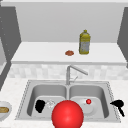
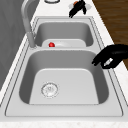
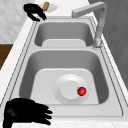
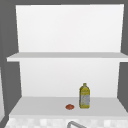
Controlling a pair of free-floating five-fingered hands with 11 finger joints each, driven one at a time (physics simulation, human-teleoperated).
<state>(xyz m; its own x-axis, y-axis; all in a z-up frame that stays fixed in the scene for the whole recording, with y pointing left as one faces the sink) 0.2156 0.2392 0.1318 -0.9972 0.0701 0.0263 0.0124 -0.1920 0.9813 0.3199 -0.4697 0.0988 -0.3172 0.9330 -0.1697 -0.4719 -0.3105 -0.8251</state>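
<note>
- Both hands, the left hand (image 1: 40,106) and the right hand (image 1: 118,104), are plain black.
- The sink (image 1: 30,88) and its tap (image 1: 72,70) are grey metal.
- A white plate (image 3: 65,94) carries a small red ball (image 3: 81,91).
- A big red ball (image 1: 67,114) is glossy.
- The bottle (image 1: 84,42) is yellow with a pale label.
- The worktop (image 1: 10,87) is white, faintly speckled.
- The shelf (image 1: 45,53) is white.

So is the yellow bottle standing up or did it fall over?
Standing up. The yellow bottle sits upright on the shelf, cap on top.
</note>
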